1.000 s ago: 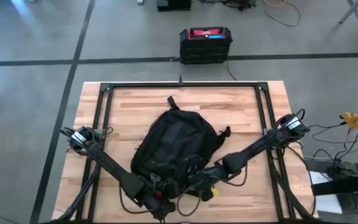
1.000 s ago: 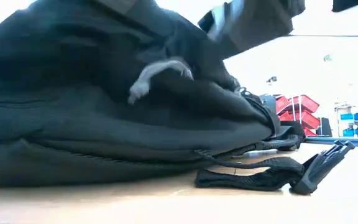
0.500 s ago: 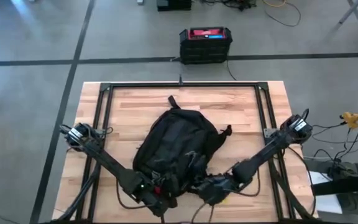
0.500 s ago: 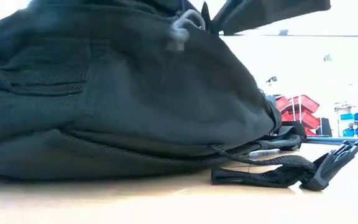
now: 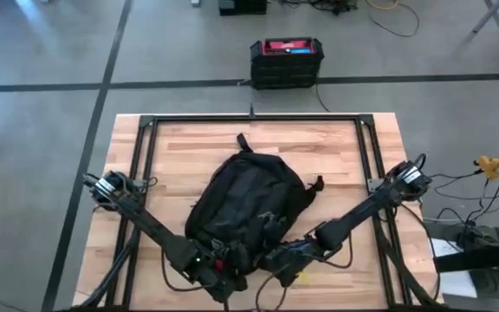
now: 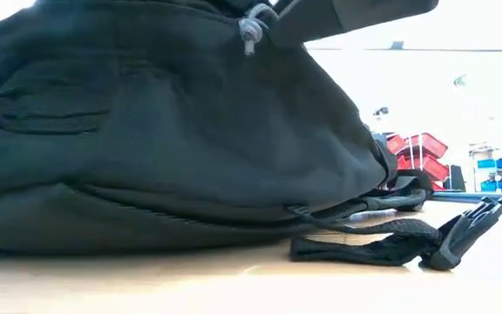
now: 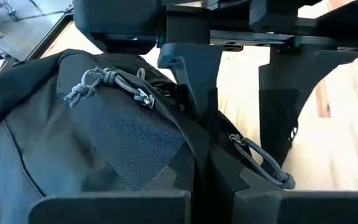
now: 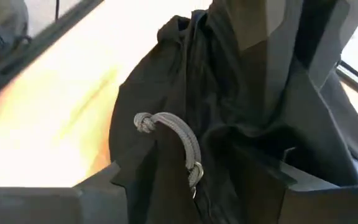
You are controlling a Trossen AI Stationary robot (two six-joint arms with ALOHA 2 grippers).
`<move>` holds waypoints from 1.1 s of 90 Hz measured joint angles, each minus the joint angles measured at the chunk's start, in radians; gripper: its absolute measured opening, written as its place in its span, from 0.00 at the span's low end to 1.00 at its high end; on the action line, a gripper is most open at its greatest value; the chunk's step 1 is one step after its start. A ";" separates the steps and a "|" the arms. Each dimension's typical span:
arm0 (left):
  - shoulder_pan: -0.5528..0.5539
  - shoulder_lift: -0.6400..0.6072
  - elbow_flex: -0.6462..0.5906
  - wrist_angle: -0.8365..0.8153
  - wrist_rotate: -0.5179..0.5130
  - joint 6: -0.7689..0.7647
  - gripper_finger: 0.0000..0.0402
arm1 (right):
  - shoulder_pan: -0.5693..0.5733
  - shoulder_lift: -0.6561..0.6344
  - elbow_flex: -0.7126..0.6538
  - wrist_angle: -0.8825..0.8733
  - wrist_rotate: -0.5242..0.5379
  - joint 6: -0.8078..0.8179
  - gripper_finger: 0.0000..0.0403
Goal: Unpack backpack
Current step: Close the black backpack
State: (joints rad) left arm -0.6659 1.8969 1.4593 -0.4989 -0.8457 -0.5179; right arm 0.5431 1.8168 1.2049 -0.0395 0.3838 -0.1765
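Observation:
The black backpack (image 5: 249,204) lies flat on the middle of the wooden table, its near end toward both grippers. Grey cord zip pulls show on that end (image 7: 104,81) (image 8: 173,134) (image 6: 251,30). My left gripper (image 5: 228,260) (image 7: 216,177) is at the pack's near end, shut on its fabric. My right gripper (image 5: 273,256) (image 8: 188,183) is right beside it, open. Its fingers stand on either side of a fold of fabric that carries a zip pull. My left gripper pinches a fold of the backpack's fabric (image 7: 201,143) at the pack's near end, between its two fingers. It comes in low from the table's near left. That fabric is raised, and the rest of the pack lies on the table. Whether my right gripper's open fingers (image 7: 188,81) touch the fabric, I cannot tell.
A loose black strap with a buckle (image 6: 460,235) lies on the table beside the pack. A black frame (image 5: 145,156) runs round the tabletop. A black box with a red top (image 5: 286,61) stands on the floor beyond the far edge.
My right gripper has gone toward the near edge and then back toward the left, ending close to my left gripper. The backpack's near-end fabric, sagging with its zip pull low a second ago, now stands raised and smoother. The body of the pack has stayed on the table.

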 joint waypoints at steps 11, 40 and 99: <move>0.000 0.000 -0.003 0.002 0.001 -0.007 0.00 | -0.012 0.004 0.000 0.009 -0.013 0.029 0.32; -0.002 0.000 -0.018 0.004 0.005 -0.037 0.00 | -0.012 -0.001 0.008 -0.002 -0.014 0.086 0.03; -0.034 0.000 -0.042 -0.015 0.007 -0.068 0.01 | 0.011 -0.084 0.001 -0.011 -0.054 0.204 0.01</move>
State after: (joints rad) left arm -0.6998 1.8973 1.4178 -0.5136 -0.8391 -0.5854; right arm 0.5539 1.7327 1.2060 -0.0503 0.3297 0.0277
